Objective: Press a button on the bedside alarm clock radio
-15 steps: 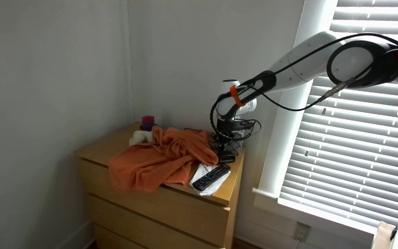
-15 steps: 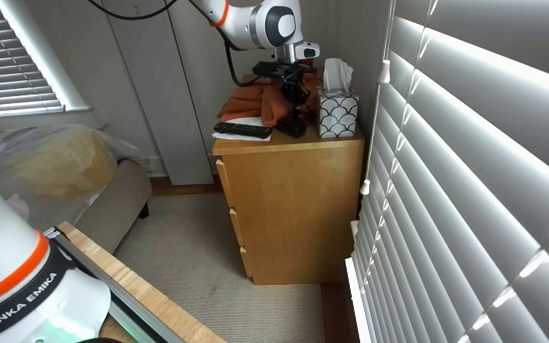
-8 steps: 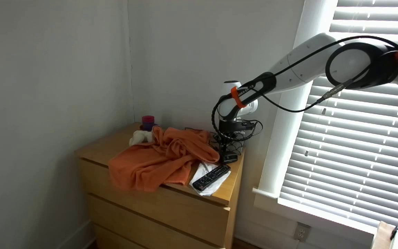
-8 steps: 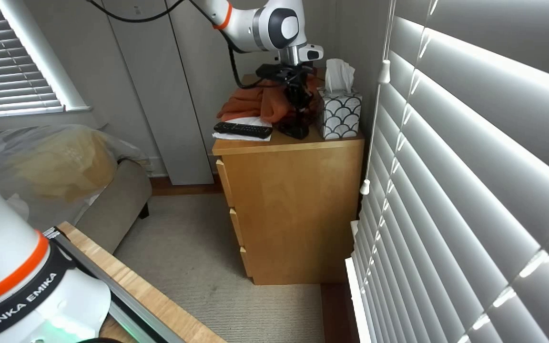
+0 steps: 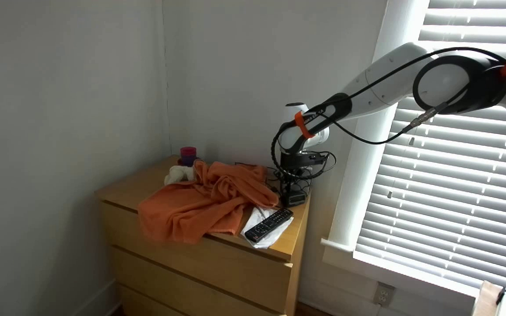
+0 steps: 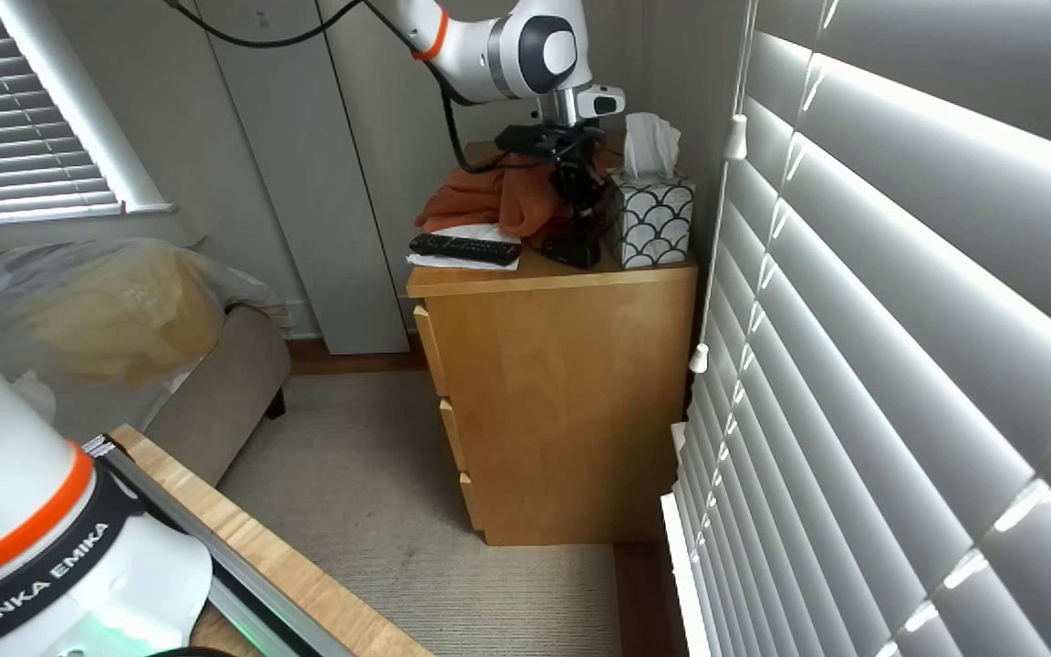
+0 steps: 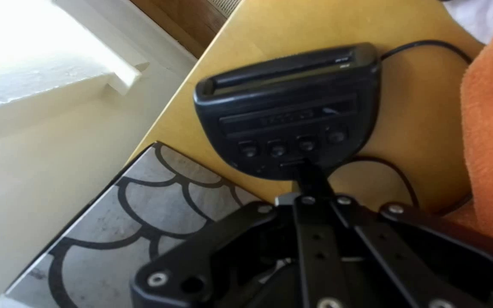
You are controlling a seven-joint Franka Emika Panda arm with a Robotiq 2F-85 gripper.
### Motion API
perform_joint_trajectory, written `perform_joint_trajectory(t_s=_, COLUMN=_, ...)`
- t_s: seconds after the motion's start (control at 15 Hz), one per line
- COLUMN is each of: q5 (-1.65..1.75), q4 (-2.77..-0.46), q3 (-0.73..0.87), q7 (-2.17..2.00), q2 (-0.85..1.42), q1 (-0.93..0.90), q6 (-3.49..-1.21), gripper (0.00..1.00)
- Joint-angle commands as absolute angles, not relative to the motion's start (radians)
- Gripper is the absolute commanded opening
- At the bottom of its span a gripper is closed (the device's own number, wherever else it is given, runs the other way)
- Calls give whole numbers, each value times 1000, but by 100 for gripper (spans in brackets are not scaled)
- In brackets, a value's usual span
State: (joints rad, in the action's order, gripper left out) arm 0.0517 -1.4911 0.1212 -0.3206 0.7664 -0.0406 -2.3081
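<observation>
The alarm clock [image 7: 287, 115] is small and black, with a row of several buttons and a slim bar near its rounded edge. It stands on the dresser top and shows in both exterior views [image 5: 297, 198] [image 6: 569, 253]. My gripper [image 7: 310, 169] points down at it, fingers shut together with nothing between them. In the wrist view the fingertips overlap the clock's rounded edge beside the slim bar, just below the buttons. Whether they press a button I cannot tell. The fingertips are dark and hard to separate from the clock in the exterior views.
A patterned tissue box [image 6: 656, 222] stands close beside the gripper and clock. An orange towel [image 5: 209, 202] lies bunched on the clock's other side. A black remote [image 5: 269, 225] rests on white paper near the dresser's [image 6: 571, 401] front. The clock's cord [image 7: 400, 171] loops on the wood.
My gripper has shifted slightly toward the window side. The clock has slid and turned a little the same way, and the tissue box has also shifted slightly. The fingers stay shut.
</observation>
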Motion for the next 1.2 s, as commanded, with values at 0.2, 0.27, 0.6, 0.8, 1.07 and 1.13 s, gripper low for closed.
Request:
perform_joint_trajectory(t_s=0.2, q5=74, q4=-1537, q3=123, q7=-322, q2=742, q1=-64, q6=-2321, gripper=0)
perform_joint_trajectory(t_s=0.27, q5=77, q4=-1548, q3=123, q7=-323, q2=730, q1=-69, q6=-2322, gripper=0)
perform_joint_trajectory(t_s=0.6, q5=87, q4=-1588, q3=125, q7=-328, q2=692, q1=-92, q6=-2323, gripper=0)
perform_joint_trajectory(t_s=0.8, q5=102, q4=-1625, q3=130, q7=-329, q2=658, q1=-105, q6=-2320, gripper=0)
perform_joint_trajectory(t_s=1.07, q5=142, q4=-1735, q3=117, q7=-265, q2=557, q1=-106, q6=-2308, gripper=32)
perform_joint_trajectory(t_s=1.13, q5=155, q4=-1770, q3=116, q7=-248, q2=522, q1=-108, q6=-2313, gripper=40)
